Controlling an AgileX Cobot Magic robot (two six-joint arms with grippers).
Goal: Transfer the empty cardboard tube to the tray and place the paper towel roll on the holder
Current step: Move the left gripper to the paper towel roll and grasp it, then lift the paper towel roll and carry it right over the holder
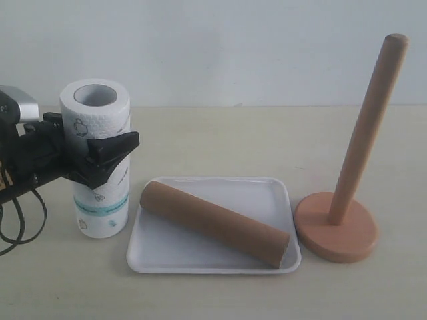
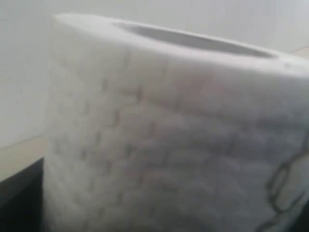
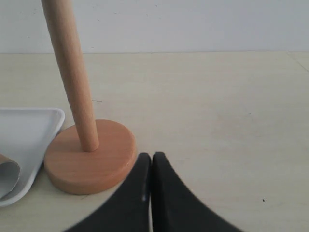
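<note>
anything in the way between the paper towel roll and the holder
Yes: the tray with the empty cardboard tube lying in it sits between the paper towel roll and the holder. Both are low, so a lifted roll should likely clear them. The holder is bare.

embossed paper roll (image 1: 100, 160), matt cardboard tube (image 1: 217, 224), smooth wooden holder (image 1: 347, 193).

Black left gripper (image 1: 107, 153) reaches in level from the side, jaws wide around the paper roll; black right gripper (image 3: 151, 159) hangs low, curved fingers pressed tight together.
</note>
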